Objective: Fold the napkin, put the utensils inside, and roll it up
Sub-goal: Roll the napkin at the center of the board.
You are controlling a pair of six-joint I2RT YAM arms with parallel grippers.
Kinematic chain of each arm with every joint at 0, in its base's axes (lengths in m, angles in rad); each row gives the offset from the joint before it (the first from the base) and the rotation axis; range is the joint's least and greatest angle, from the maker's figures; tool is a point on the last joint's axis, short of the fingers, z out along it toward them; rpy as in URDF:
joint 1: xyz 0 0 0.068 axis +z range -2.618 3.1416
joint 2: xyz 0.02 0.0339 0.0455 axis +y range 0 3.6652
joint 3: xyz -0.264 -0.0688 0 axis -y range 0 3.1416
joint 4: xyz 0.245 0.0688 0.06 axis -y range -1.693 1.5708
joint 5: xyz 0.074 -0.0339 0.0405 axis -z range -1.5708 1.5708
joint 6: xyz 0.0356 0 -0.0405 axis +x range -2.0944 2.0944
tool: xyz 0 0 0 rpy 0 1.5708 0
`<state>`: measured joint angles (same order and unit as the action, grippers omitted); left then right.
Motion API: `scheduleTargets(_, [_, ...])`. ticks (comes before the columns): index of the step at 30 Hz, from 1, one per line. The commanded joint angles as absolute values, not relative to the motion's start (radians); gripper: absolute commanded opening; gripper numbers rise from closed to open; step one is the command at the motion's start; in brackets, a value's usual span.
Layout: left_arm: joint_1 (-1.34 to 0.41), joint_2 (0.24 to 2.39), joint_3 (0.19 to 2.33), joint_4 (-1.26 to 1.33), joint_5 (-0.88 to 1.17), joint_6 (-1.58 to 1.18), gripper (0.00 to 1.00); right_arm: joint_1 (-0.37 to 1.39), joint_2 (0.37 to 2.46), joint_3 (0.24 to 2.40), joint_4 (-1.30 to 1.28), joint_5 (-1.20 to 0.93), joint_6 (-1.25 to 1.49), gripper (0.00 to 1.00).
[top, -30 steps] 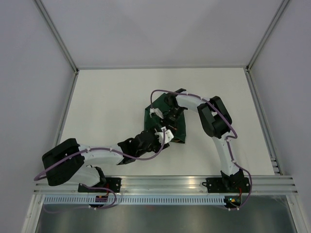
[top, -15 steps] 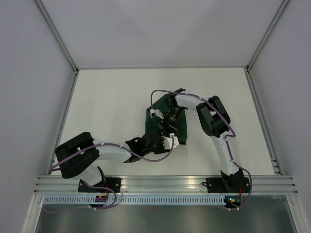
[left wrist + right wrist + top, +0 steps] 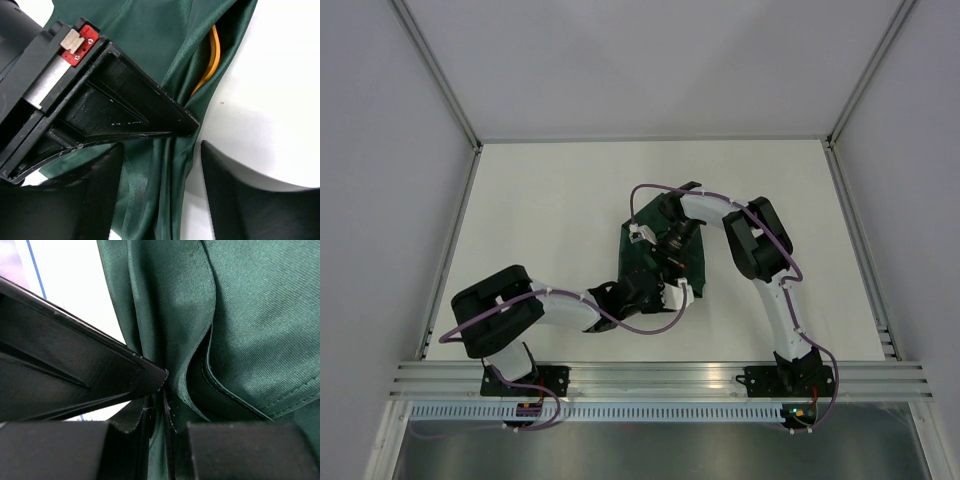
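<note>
The napkin (image 3: 694, 260) serves as the holder here. It lies bunched and partly folded on the desk (image 3: 550, 220), a little right of the middle and nearer the front than the back. In the left wrist view one of its folds gapes open at the hem, and a utensil (image 3: 212, 54) sits inside that fold. Only a thin orange curve of it shows, so its kind cannot be told. The right end effector (image 3: 656, 243) is over the napkin's near part. Its fingers (image 3: 235, 450) are drawn almost together, with a raised pleat of the cloth pinched between them. The left end effector (image 3: 674, 292) is at the napkin's near edge, just beside the right one. Its fingers (image 3: 240, 200) stand apart astride the hem, with the cloth against one and bare desk showing before the other. The desk around the napkin is white and matte. Pale grey walls (image 3: 620, 60) stand behind and to both sides of the napkin, joined by metal corner posts (image 3: 440, 75). A ribbed aluminium rail (image 3: 660, 378) runs along the front edge and carries both arm bases. Purple cables (image 3: 650, 322) loop along the arms beside the napkin.
</note>
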<state>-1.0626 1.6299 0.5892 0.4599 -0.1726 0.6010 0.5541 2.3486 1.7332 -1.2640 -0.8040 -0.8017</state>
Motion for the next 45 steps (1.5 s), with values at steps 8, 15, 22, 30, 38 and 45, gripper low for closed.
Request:
scheduleTargets(8, [-1.066, 1.717, 0.635, 0.445, -0.135, 0.589, 0.35, 0.549, 2.431, 1.718, -1.166, -0.62, -0.899, 0.09])
scheduleTargets(15, [-1.054, 1.74, 0.684, 0.339, -0.078, 0.557, 0.08, 0.548, 2.422, 1.709, -1.166, -0.627, -0.902, 0.09])
scheduleTargets(22, [-1.019, 1.75, 0.787, 0.183, -0.008, 0.486, 0.02, 0.538, 2.375, 1.663, -1.14, -0.644, -0.89, 0.18])
scheduleTargets(30, [-0.973, 1.753, 0.859, 0.068, 0.126, 0.423, 0.02, 0.489, 2.257, 1.64, -1.121, -0.686, -0.848, 0.45])
scheduleTargets(38, [-0.94, 1.782, 0.887, 0.015, 0.218, 0.387, 0.02, 0.376, 2.14, 1.626, -1.144, -0.765, -0.85, 0.49])
scheduleTargets(45, [-0.871, 1.815, 0.953, -0.075, 0.363, 0.322, 0.02, 0.255, 1.999, 1.511, -1.052, -0.825, -0.868, 0.5])
